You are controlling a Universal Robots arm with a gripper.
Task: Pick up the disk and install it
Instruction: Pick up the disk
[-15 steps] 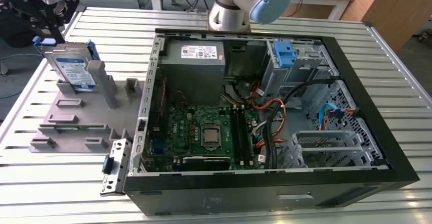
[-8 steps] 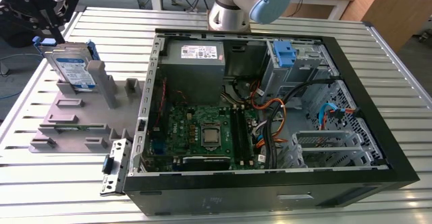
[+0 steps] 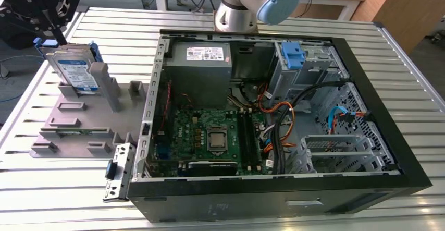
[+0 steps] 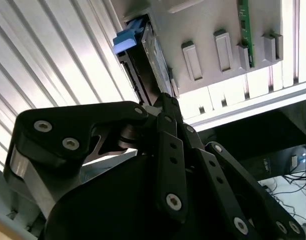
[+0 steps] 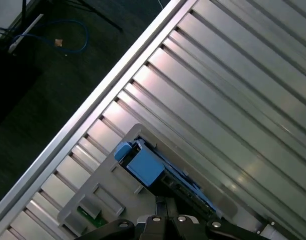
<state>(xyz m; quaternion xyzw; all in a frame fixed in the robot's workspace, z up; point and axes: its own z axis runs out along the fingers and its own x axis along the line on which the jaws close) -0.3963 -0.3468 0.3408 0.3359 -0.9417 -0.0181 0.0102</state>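
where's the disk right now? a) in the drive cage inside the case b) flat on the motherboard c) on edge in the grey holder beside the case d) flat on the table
c: the disk stands on edge in the grey holder, outside the open computer case, to the exterior view's left of it.

black gripper (image 3: 52, 33), nose-down, at the exterior view's far left

Black screw-studded hand (image 4: 166, 102), silver-blue arm (image 3: 251, 2)
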